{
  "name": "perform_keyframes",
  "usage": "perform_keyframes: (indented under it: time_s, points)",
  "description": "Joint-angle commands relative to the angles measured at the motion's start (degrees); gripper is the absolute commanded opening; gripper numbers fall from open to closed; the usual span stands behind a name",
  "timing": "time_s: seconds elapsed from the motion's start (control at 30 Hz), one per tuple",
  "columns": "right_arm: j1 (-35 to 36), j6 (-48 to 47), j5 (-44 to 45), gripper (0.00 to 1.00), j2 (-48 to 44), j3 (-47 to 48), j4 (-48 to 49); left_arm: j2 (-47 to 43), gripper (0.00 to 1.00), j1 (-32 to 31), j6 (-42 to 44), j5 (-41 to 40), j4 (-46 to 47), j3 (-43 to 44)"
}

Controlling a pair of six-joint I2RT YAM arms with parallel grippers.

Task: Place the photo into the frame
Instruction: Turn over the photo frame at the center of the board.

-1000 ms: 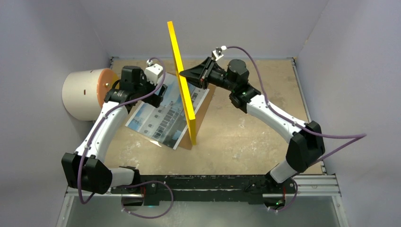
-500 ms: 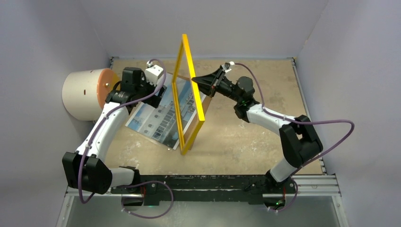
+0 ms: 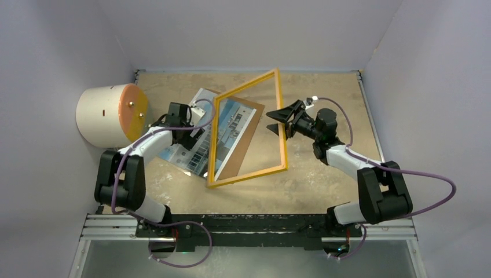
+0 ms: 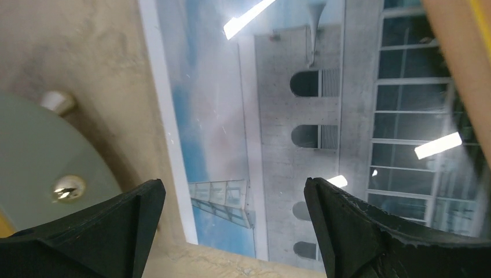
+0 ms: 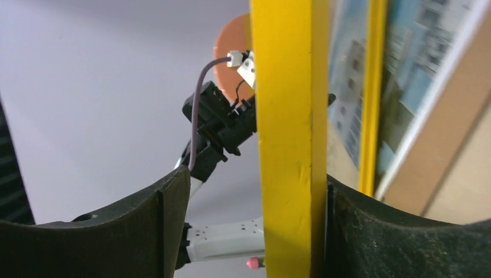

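Note:
The yellow frame (image 3: pixel 246 85) leans tilted over the table, its left bar down over the photo and its right bar raised. My right gripper (image 3: pixel 277 123) is open around the frame's right bar. In the right wrist view the bar (image 5: pixel 289 145) rests against the right finger (image 5: pixel 394 231), with a clear gap to the left finger. The photo (image 3: pixel 188 152) lies flat on the brown backing board (image 3: pixel 240 156), partly behind the pane. My left gripper (image 3: pixel 195 128) is open and empty just above the photo's (image 4: pixel 278 145) left edge.
A white drum with an orange face (image 3: pixel 110 113) lies at the far left, and its face (image 4: pixel 46 179) shows beside the left finger. Grey walls enclose the table on three sides. The arm bases and a rail run along the near edge.
The frame has swung from standing edge-on to leaning open-faced over the photo and board. My right gripper has dropped and drawn back with it. My left arm has pulled back and lowered over the photo.

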Motion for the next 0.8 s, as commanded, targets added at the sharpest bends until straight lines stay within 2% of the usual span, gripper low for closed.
perform_keyframes:
  time_s: [0.0, 0.13, 0.27, 0.3, 0.4, 0.53, 0.77]
  points:
    - [-1.99, -8.44, -4.22, 0.71, -1.27, -0.75, -6.38, 3.20, 1.00, 0.38, 3.40, -5.46, 8.14, -1.35]
    - [-4.75, -29.12, -1.26, 0.64, -1.65, 4.37, -28.32, 4.58, 1.00, 0.04, 4.09, -5.87, 9.21, -1.62]
    - [-5.18, -49.21, 6.82, 0.56, 1.32, 13.71, -51.61, 5.25, 1.00, -1.26, 5.90, -7.91, 11.76, -3.62]
    - [-5.18, -53.09, 9.58, 0.55, 2.26, 15.50, -54.86, 5.44, 1.00, -1.61, 6.45, -8.63, 12.45, -4.28]
    - [-5.18, -57.53, 13.40, 0.54, 4.30, 18.26, -60.04, 6.42, 1.00, -2.82, 8.55, -12.67, 16.34, -6.85]
    - [-5.09, -61.22, 19.37, 0.54, 7.13, 20.35, -65.15, 7.15, 1.00, -2.88, 8.76, -13.44, 16.77, -7.59]
    - [-5.09, -62.77, 27.69, 0.52, 9.45, 17.62, -65.10, 5.81, 1.00, -2.88, 10.08, -13.36, 17.12, -9.02]
